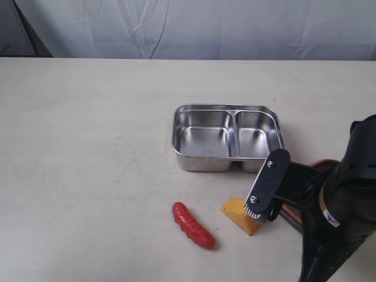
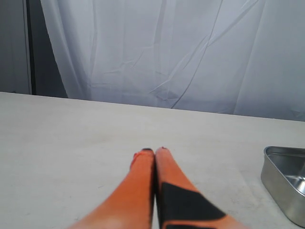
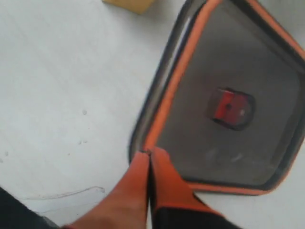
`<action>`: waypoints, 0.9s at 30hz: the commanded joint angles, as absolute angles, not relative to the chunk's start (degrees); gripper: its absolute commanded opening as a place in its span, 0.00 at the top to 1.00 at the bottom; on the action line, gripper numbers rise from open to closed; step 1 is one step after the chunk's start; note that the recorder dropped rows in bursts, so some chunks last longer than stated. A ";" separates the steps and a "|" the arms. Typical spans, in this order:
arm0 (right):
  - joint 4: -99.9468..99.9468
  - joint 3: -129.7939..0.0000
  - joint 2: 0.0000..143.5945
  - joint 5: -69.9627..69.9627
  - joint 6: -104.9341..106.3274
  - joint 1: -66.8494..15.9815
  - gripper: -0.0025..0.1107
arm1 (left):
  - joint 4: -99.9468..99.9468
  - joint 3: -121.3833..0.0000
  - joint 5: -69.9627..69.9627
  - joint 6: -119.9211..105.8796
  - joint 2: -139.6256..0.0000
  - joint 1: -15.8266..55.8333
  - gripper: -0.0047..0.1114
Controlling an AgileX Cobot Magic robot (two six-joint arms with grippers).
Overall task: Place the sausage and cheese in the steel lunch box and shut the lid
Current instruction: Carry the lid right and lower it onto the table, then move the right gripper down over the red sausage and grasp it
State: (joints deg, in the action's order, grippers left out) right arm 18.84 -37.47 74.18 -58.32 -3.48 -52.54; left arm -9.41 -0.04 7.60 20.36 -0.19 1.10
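- Pale surface point(image 1: 88, 147) in front of a white curtain point(image 1: 205, 23).
- Left pincer point(image 2: 154, 150): pressed shut, empty, held clear of the work, probably idle for now.
- Sausage point(image 1: 192, 225): loose, in front of the box point(image 1: 205, 163).
- Box: open, both compartments bare, ready for filling.
- Cheese point(image 1: 238, 211): just right of the sausage, also outside the box.
- Right pincer point(image 3: 148, 152): shut, gripping nothing, tips over a corner of the lid point(image 3: 190, 95).
- Lid: flat at far right, seemingly set aside until the food is in.

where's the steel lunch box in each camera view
Exterior: steel lunch box on the table, just right of the picture's centre.
Left wrist: only one corner, at the picture's lower right edge.
Right wrist: not in it.
Shared landmark: the white curtain behind the table, in the exterior and left wrist views.
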 commanded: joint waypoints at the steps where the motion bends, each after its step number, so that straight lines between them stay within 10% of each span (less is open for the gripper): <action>1: 18.91 -37.36 74.52 -56.13 -3.88 -52.64 0.99 | -9.98 0.00 6.85 20.37 0.00 1.44 0.96; 13: 12.23 -41.01 73.62 -53.43 -6.68 -52.64 0.98 | -9.98 0.00 6.76 20.37 0.00 1.44 0.96; 20: 7.53 -47.81 72.54 -53.47 -7.55 -52.64 0.69 | -9.87 0.00 5.65 20.37 0.00 1.44 0.96; 27: 7.37 -48.20 74.08 -53.19 -8.84 -52.64 0.65 | -9.75 0.00 5.54 20.37 0.00 1.44 0.96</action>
State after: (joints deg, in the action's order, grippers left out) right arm 7.49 -47.92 73.10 -52.97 -8.13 -52.54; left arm -9.41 -0.04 6.69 20.36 -0.19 1.10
